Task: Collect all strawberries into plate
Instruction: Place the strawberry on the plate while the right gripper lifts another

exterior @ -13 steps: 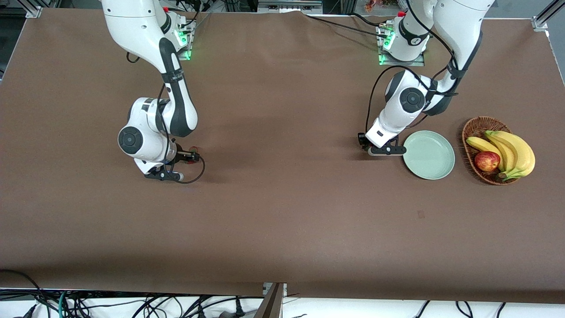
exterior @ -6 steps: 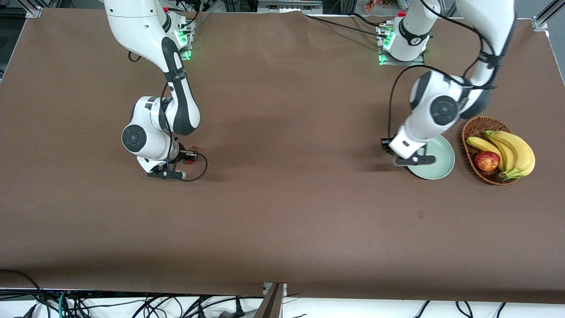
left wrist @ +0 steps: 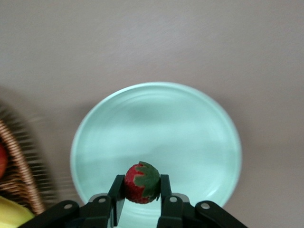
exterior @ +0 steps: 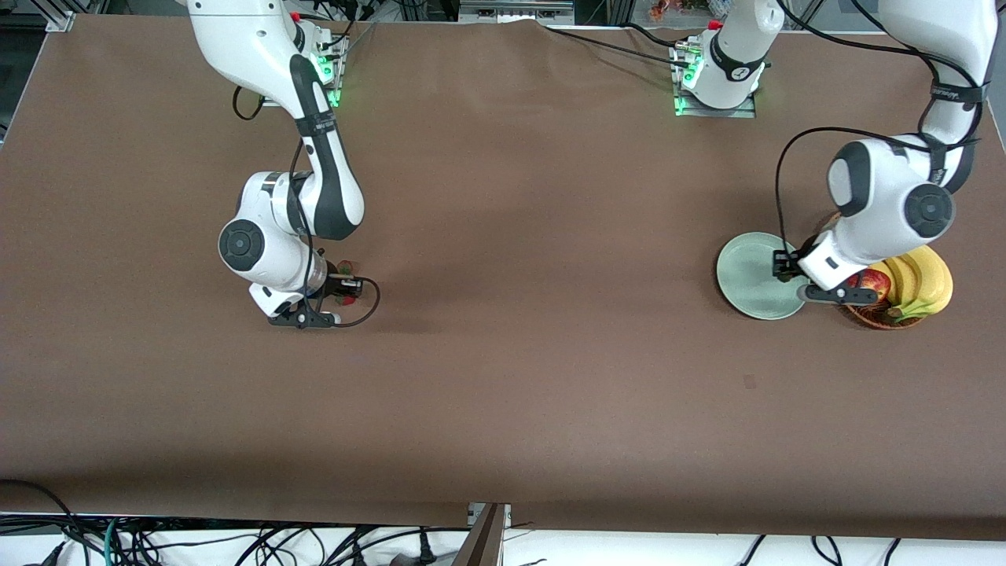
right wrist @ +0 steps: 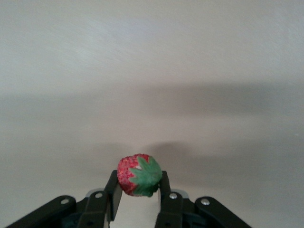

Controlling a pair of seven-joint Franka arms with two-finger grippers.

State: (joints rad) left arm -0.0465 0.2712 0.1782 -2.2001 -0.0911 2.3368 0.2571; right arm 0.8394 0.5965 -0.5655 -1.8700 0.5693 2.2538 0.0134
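Strawberries are held by both of my arms, one berry each. My left gripper [left wrist: 140, 190] has its jaws clamped on a red strawberry [left wrist: 142, 182] with a dark green leafy top, and it hangs over the pale mint-green plate [left wrist: 199, 137], close to the plate's rim on the basket side. From the front camera, the left gripper [exterior: 788, 266] is mostly hidden under my white wrist, at the plate [exterior: 747, 275] edge that faces the wicker basket [exterior: 880, 318]. The plate itself is bare where it shows. The basket sits just beside the plate, toward the left arm's end of the worktop [exterior: 550, 354], and holds yellow bananas [exterior: 927, 283] and a red apple [exterior: 871, 281], both partly covered by my left wrist.

My right gripper [right wrist: 137, 190] has its jaws clamped on a second strawberry [right wrist: 138, 175], red with a green leafy cap, just above the bare brown worktop and its own shadow. In the front view the right gripper [exterior: 346, 287] is low over the worktop toward the right arm's end, well apart from the plate. A third berry is not visible in any view.
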